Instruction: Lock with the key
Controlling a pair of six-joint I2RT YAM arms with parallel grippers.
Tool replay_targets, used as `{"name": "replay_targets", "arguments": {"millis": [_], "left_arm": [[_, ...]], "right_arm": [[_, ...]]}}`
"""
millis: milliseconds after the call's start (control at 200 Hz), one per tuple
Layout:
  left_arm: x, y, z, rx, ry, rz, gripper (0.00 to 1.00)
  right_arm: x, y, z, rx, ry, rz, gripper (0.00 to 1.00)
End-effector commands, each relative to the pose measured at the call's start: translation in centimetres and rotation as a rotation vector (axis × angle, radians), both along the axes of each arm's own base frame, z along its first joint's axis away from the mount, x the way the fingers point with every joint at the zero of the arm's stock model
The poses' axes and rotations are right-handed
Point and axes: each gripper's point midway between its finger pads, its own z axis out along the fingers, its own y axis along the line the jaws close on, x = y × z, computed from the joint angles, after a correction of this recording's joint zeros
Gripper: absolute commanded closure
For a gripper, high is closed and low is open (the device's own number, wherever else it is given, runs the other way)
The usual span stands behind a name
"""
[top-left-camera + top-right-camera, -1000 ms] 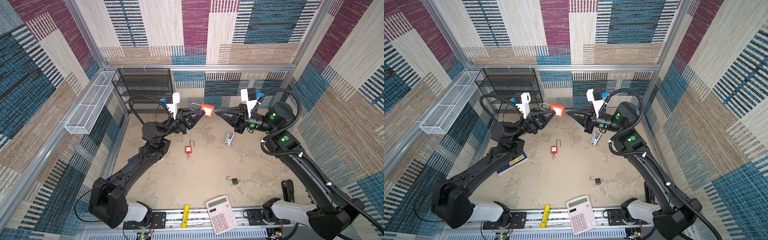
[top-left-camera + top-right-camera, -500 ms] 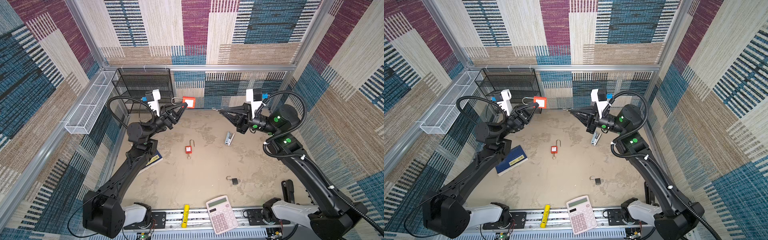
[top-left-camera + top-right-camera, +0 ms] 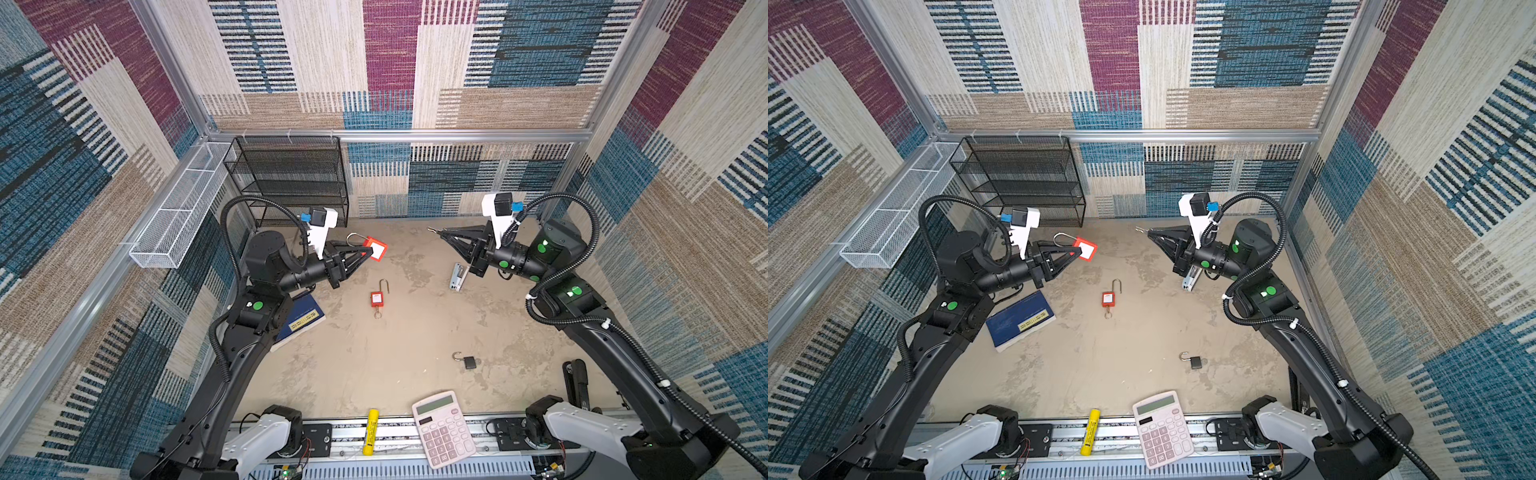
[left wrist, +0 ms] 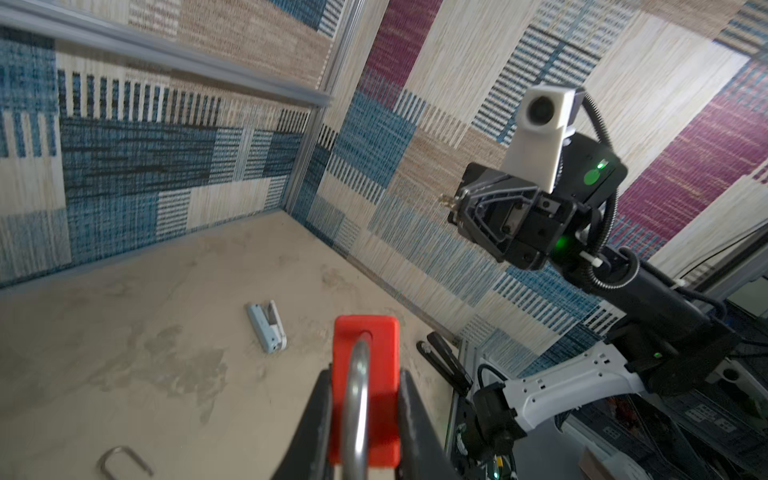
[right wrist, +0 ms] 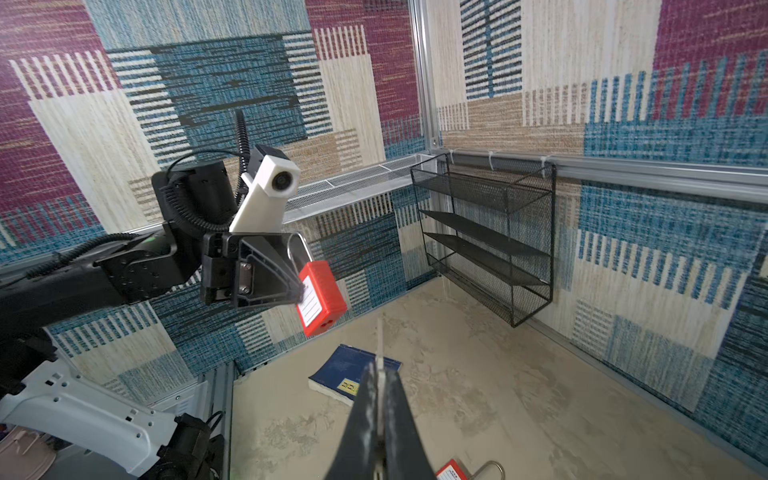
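Padlock [image 3: 376,249], the red one, hangs in the air over the far left part of the table [image 3: 415,357], clamped by its body in the left jaws. The key [image 3: 433,230] juts from the tightly closed right jaws, well apart from it. We judge the meeting of the two to be the risk. The thin key seems pinched by a small part only, so an off-line touch at the keyway could pivot it or knock it loose. A hard push could also twist the padlock in its grip.
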Motion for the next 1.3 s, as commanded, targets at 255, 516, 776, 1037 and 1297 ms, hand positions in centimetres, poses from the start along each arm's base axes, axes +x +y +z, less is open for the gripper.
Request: {"name": "replay_targets", "arguments": {"millis": [255,516,776,1037,1297], "left_arm": [[-2.3,0.4,-5.7,0.223,0.111,-0.077,1.0],[-2.2,1.0,-10.3,0.353,0.225,-0.093,1.0],[-2.7,2.0,-16.0,0.492,0.316,-0.108,1.0],[-4.0,1.6,-20.6,0.596,0.32,-0.213,1.0],[-4.7,1.7,-26.2,0.779,0.463,-0.327,1.0]], "right_arm": [[1.1,-0.9,-3.4,-0.064,0.035,-0.093,1.0],[0.8,-1.2,-4.0,-0.081,0.048,-0.105,1.0],[0.9,-1.1,-4.3,-0.084,0.055,-0.102,1.0],[0.9,-1.1,-4.4,-0.082,0.065,-0.097,1.0],[0.7,-1.3,-4.4,-0.083,0.066,-0.104,1.0]]}}
